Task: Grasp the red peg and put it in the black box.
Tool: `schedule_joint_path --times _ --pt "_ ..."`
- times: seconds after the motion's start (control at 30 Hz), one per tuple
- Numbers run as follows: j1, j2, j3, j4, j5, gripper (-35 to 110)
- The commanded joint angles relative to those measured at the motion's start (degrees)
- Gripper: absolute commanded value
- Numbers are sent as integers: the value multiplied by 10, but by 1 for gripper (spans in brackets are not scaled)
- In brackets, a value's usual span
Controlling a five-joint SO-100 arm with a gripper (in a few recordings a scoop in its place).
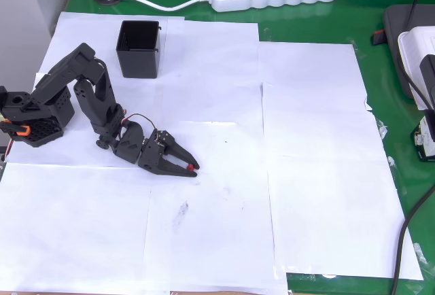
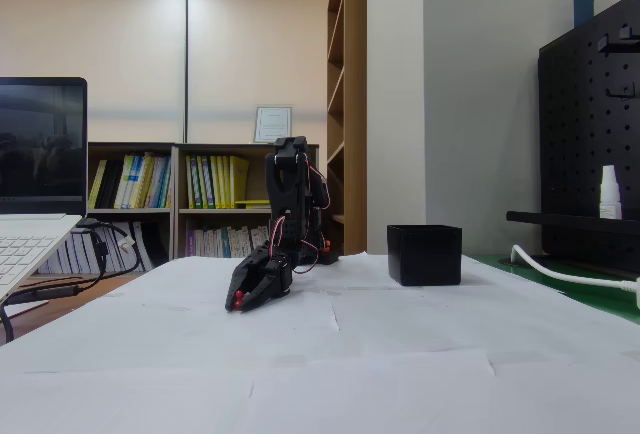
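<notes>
2 views show the claw [image 1: 188,166] low over the paper-covered bench [image 1: 306,172], its fingers pinched on the red peg [image 1: 192,167], mostly hidden with just a red speck at the tips [image 2: 237,301]. Well apart near the bench's far corner, the black box [image 1: 139,49] stands upright, its hollow interior dark and hard to read.

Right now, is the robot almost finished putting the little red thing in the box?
Not yet, about halfway. Done: the end effector has reached the red peg, low on the white paper. In hand: its fingers look closed around the peg, red showing at the tips in the fixed view too. Left: lift it, carry it to the black box, which looks empty, and drop it in.
</notes>
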Motion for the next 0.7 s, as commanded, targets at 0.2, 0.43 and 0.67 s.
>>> schedule_joint_path --times 0.2,0.43,0.67 --pt "19 -7 -12 -2 3 20" --pt "21 -36 -45 17 9 20" --pt "19 -54 -74 16 18 20"
